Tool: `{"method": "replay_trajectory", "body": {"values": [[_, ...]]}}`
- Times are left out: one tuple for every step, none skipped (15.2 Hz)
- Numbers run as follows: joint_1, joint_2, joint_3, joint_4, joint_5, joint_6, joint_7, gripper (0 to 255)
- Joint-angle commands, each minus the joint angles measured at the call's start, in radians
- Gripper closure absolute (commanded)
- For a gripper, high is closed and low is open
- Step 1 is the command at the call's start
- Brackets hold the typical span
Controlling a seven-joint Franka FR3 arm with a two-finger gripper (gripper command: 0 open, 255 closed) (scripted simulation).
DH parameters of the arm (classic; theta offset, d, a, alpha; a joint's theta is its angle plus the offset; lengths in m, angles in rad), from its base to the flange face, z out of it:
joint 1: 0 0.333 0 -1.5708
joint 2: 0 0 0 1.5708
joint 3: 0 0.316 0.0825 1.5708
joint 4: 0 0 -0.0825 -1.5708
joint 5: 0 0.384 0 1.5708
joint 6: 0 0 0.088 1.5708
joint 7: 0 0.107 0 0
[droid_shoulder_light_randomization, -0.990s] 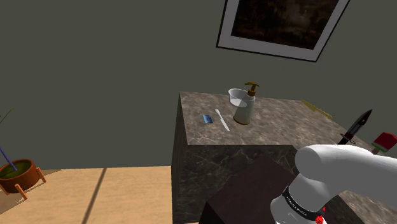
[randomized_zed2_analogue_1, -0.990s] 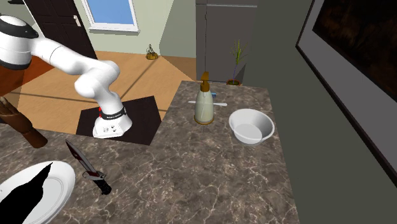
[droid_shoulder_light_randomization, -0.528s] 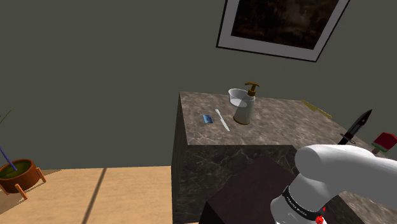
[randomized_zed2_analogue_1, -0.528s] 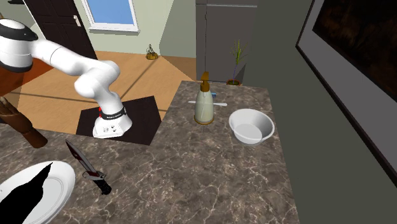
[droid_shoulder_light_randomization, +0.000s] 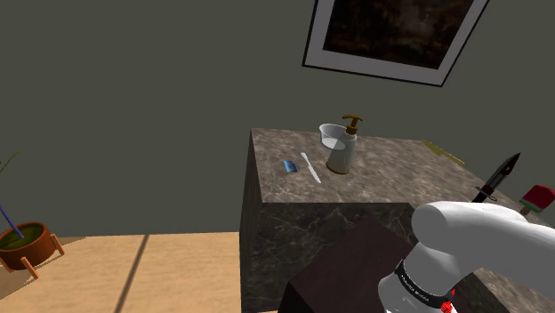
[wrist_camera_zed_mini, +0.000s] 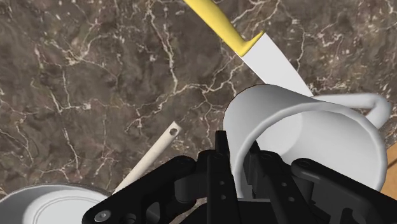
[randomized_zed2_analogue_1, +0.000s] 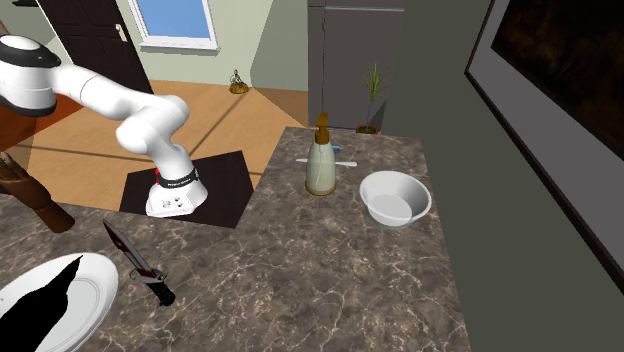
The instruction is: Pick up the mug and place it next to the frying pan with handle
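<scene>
Wrist view: white mug, seemingly in pincer.

Mug: plain white, with a thin wall and a wide round mouth. It is upright, and the open mouth and pale inside face the wrist camera. Its loop handle projects from the side away from the frying pan. The gripper clasps the mug's wall at the rim, one black finger outside and one inside. Whether the base touches the dark veined stone surface cannot be told.

Frying pan: white and round, near the mug. Its straight pale handle slants out along the stone surface.
</scene>
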Motion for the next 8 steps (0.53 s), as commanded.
{"method": "replay_trajectory", "body": {"values": [[-0.008, -0.012, -0.008, -0.022, -0.009, 0.017, 0.006, 255], [-0.011, -0.018, -0.013, -0.031, -0.014, 0.025, 0.009, 255], [-0.014, -0.024, -0.018, -0.04, -0.019, 0.032, 0.012, 255], [-0.017, -0.029, -0.023, -0.049, -0.024, 0.04, 0.015, 255], [-0.02, -0.035, -0.028, -0.057, -0.028, 0.048, 0.017, 255], [-0.022, -0.041, -0.033, -0.066, -0.033, 0.056, 0.02, 255], [-0.024, -0.046, -0.038, -0.074, -0.038, 0.063, 0.023, 255], [-0.027, -0.052, -0.043, -0.082, -0.043, 0.071, 0.025, 255]]}}
